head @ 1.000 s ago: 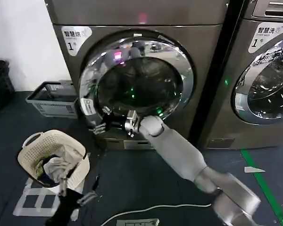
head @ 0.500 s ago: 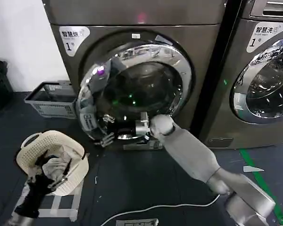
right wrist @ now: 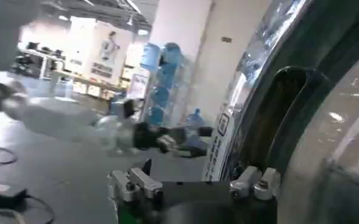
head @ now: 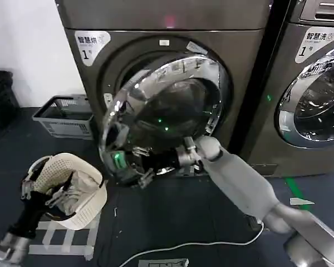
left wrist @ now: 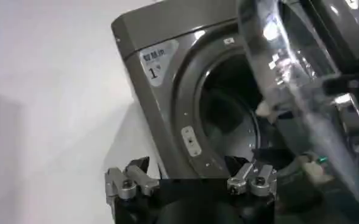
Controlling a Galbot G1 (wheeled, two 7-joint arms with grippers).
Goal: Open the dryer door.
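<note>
Chrome-rimmed dryer door [head: 161,114] has swung further out than before, right end effector [head: 147,169] at its lower rim, grip unclear; left end effector [head: 42,186], fingers spread, over the laundry basket [head: 83,214].

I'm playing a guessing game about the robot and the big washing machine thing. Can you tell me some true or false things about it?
1. The dryer door is shut tight. False: it has swung partly open, away from the machine's front.
2. The right gripper is at the door's lower edge. True.
3. The left gripper is pulling the door too. False: it is low by the white laundry basket, apart from the door.
4. A grey crate sits on the floor beside the dryer. True.
5. The left gripper's fingers are spread apart. True.
</note>
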